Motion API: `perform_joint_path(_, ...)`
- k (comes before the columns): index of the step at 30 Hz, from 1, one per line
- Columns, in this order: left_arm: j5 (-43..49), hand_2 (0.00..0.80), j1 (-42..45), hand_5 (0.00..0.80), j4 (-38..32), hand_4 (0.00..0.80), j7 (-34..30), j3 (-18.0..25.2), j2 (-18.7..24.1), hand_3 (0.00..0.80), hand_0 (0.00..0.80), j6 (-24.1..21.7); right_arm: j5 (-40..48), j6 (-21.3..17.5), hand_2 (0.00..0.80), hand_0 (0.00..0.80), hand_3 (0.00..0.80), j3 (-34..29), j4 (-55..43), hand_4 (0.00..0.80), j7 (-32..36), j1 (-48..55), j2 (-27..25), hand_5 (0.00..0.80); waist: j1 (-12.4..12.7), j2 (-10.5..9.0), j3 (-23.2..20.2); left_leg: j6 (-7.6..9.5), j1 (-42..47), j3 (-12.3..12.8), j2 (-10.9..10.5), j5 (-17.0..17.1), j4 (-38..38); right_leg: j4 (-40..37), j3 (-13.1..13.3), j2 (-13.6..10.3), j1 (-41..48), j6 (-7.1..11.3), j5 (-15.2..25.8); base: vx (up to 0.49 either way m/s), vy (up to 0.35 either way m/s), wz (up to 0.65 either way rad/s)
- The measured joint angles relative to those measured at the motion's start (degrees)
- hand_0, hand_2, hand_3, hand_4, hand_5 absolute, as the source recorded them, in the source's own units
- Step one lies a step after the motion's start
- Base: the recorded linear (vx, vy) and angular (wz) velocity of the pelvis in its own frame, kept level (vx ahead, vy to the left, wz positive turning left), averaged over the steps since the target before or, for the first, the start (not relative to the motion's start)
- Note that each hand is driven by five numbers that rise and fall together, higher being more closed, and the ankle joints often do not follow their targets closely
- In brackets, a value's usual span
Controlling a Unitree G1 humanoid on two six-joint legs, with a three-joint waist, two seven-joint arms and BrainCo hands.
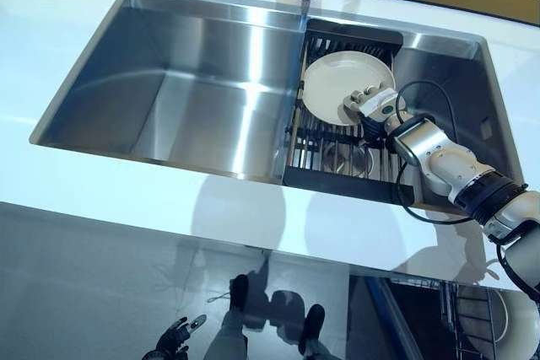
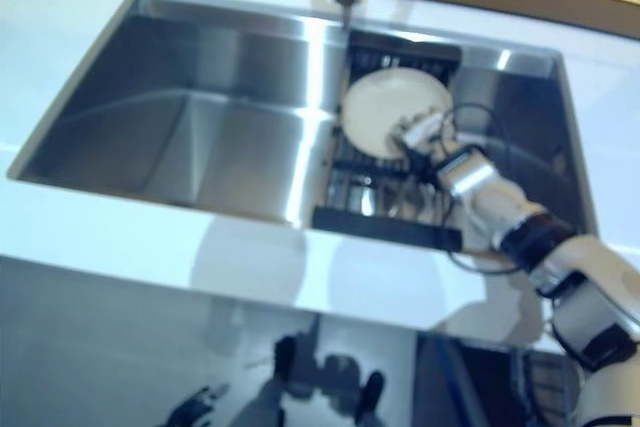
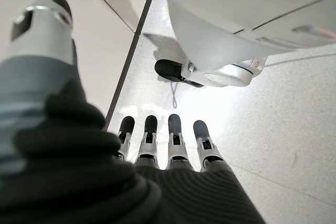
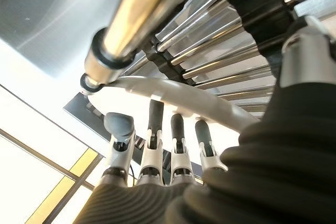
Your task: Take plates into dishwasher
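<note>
While the right hand [image 1: 371, 107] seemingly pinches the plate [image 1: 337, 86], only its wrist view shows the thumb beneath the rim.

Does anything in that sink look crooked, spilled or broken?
Nothing spilled or broken. The plate sits tilted on the rack over the sink, one edge raised where the right hand has its fingers at the rim. The left hand hangs open near the floor.
</note>
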Motion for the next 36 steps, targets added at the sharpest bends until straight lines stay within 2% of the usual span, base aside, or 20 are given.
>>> perform_joint_path(3, 0.0, 0.0, 0.0, 0.0, -0.2, 0.0, 0.0, -0.2, 0.0, 0.0, 0.0, 0.2, -0.5, 0.0, 0.8, 0.8, 0.8, 0.0, 0.2, 0.8, 0.4, -0.1, 0.0, 0.8, 0.0, -0.01, 0.0, 0.03, 0.0, 0.0, 0.0, 0.1, 0.0, 0.0, 0.0, 0.0, 0.0, 0.0, 0.0, 0.0, 0.0, 0.0)
perform_joint_path(4, 0.0, 0.0, 0.0, 0.0, -0.3, 0.0, 0.0, -0.2, 0.0, 0.0, 0.0, 0.3, -0.5, 0.0, 0.718, 0.718, 0.718, 0.0, 0.3, 0.718, 0.4, -0.1, 0.0, 0.718, 0.0, -0.01, 0.0, 0.04, 0.0, 0.0, 0.0, 0.1, 0.0, 0.0, 0.0, 0.0, 0.0, 0.0, 0.0, 0.0, 0.0, 0.0)
perform_joint_path(5, 0.0, 0.0, 0.0, 0.0, -0.3, 0.0, 0.0, -0.3, 0.0, 0.0, 0.0, 0.5, -0.5, 0.0, 0.0, 0.0, 0.0, 0.0, 0.4, 0.0, 0.4, -0.1, 0.0, 0.0, 0.0, -0.02, 0.0, 0.05, 0.0, 0.0, 0.0, 0.1, 0.0, 0.0, -0.1, 0.0, 0.0, 0.01, 0.0, 0.0, 0.0, 0.0)
perform_joint_path(24, -1.0, 0.0, 0.2, 0.0, -0.3, 0.0, -0.1, -0.2, 0.0, 0.0, 0.0, 1.0, 0.8, 0.2, 0.0, 0.0, 0.0, 0.0, 1.8, 0.0, 3.1, -0.8, -0.1, 0.0, 0.1, -0.43, -0.4, 0.25, 0.7, 0.0, -0.2, 0.2, -0.4, 0.0, -0.2, 0.1, 0.7, -0.04, 0.1, 0.005, -0.002, 0.0)
perform_joint_path(36, -0.9, 0.0, 0.4, 0.0, -0.3, 0.0, 0.3, 0.2, 0.3, 0.0, 0.0, 1.3, 0.6, 0.3, 0.0, 0.0, 0.0, -2.2, 2.6, 0.0, 4.9, -3.0, -1.2, 0.0, 0.0, -3.47, -2.1, -0.1, 2.1, 0.0, 0.1, -0.1, -0.4, 0.0, -0.2, 0.2, 2.0, 0.18, -0.3, 0.003, -0.001, 0.0)
